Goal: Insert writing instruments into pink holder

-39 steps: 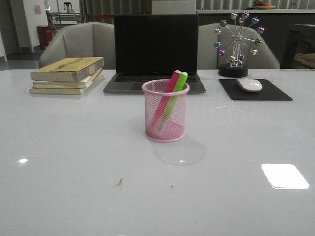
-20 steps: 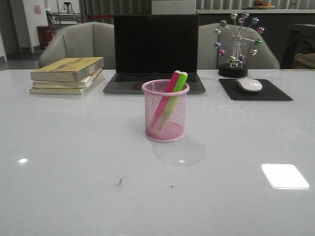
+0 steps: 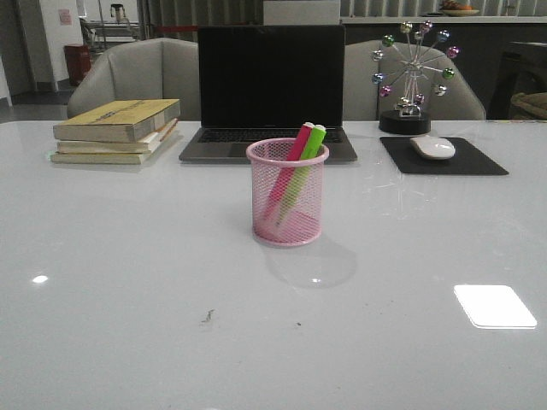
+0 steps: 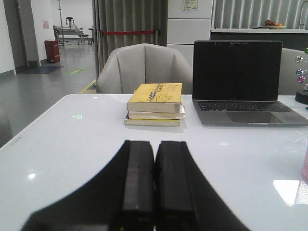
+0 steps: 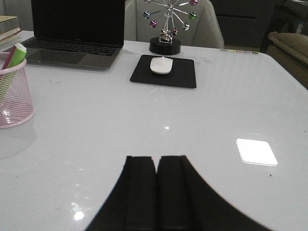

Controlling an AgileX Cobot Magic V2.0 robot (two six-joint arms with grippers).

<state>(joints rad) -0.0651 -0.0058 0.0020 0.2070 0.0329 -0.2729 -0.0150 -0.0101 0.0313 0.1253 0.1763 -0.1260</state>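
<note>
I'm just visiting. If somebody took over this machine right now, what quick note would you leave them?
Left gripper: jaws shut, holding nothing, low over the table.
Right gripper: the same.
Pink holder: upright mid-table, in front of the laptop.
Magenta pen and green pen: both inside it, leaning, tips above the rim.
Done: both pens are in.
Left: nothing visible.

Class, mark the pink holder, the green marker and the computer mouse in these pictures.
pink holder (image 3: 288,205), front view, on its mesh wall.
green marker (image 3: 314,137), front view, on its top end above the rim.
computer mouse (image 5: 161,65), right wrist view, on its white top.
</note>
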